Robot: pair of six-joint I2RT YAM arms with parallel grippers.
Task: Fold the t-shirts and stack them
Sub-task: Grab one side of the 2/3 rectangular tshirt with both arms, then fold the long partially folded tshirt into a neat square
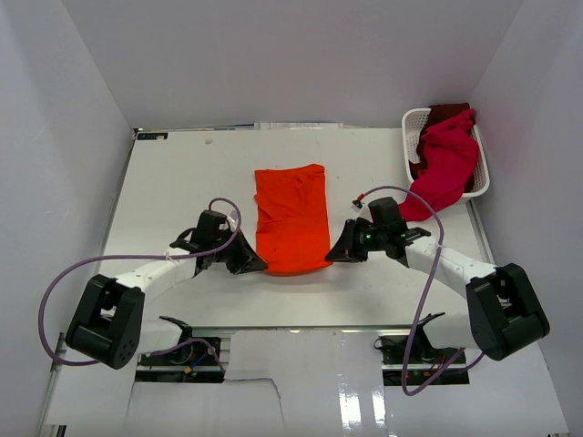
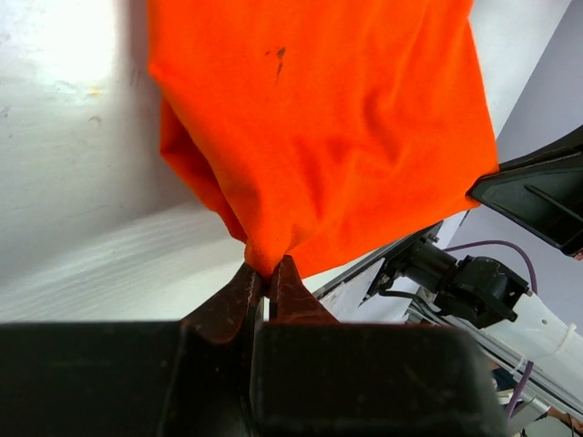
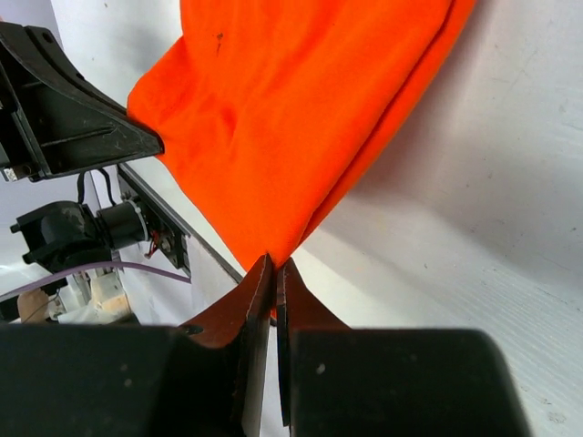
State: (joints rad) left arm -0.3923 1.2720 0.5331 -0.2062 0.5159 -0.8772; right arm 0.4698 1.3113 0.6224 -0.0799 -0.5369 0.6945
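The bright orange t-shirt [image 1: 291, 218] lies folded into a tall rectangle at the middle of the table. My left gripper [image 1: 258, 266] is shut on its near left corner, and the pinched cloth [image 2: 264, 264] bunches between the fingertips. My right gripper [image 1: 332, 255] is shut on the near right corner, where the orange t-shirt [image 3: 291, 127] narrows to a point at the jaws. Both near corners are lifted slightly off the table. A crimson-magenta t-shirt [image 1: 444, 164] hangs out of the basket at the back right, with a dark red one [image 1: 446, 111] behind it.
The white lattice basket [image 1: 412, 123] stands at the table's back right corner against the wall. Grey walls close in the table on the left, back and right. Each wrist view shows the other arm's gripper body [image 2: 537, 196] [image 3: 64, 109] close by.
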